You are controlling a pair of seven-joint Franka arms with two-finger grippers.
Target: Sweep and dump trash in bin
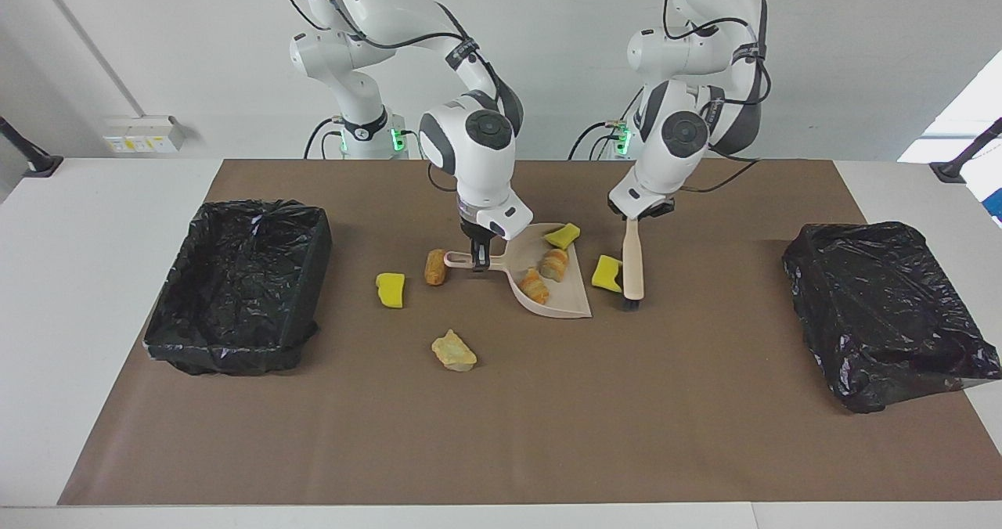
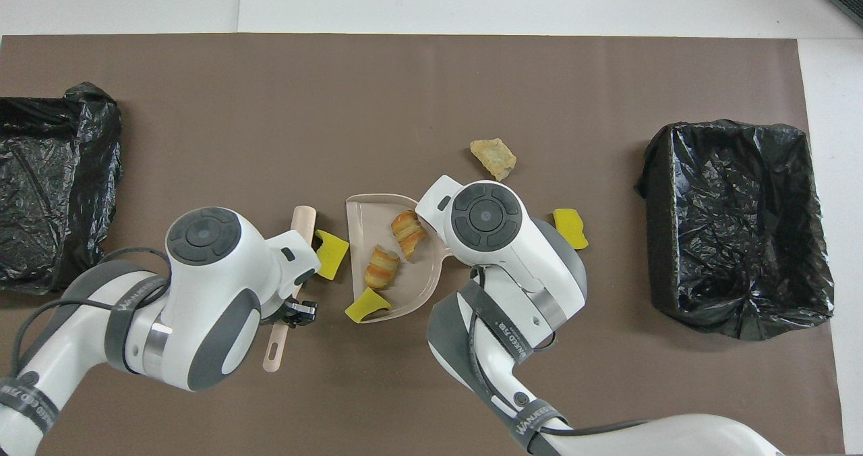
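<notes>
My right gripper [image 1: 476,257] is shut on the handle of the beige dustpan [image 1: 565,304], which rests on the mat. Two pastry pieces [image 1: 554,264] lie in the pan [image 2: 367,208] and a yellow chunk [image 1: 562,235] sits at its rim nearer the robots. My left gripper [image 1: 632,217] is shut on the beige brush [image 1: 632,267], whose head is down on the mat. A yellow chunk [image 1: 606,273] lies between brush [image 2: 302,223] and pan mouth. A brown piece [image 1: 434,267], a yellow chunk [image 1: 390,289] and a tan piece [image 1: 453,350] lie loose toward the right arm's end.
A black-lined bin [image 1: 235,286] stands at the right arm's end of the table and another [image 1: 884,310] at the left arm's end. Both also show in the overhead view [image 2: 735,226] [image 2: 47,186]. A brown mat [image 1: 548,435] covers the table.
</notes>
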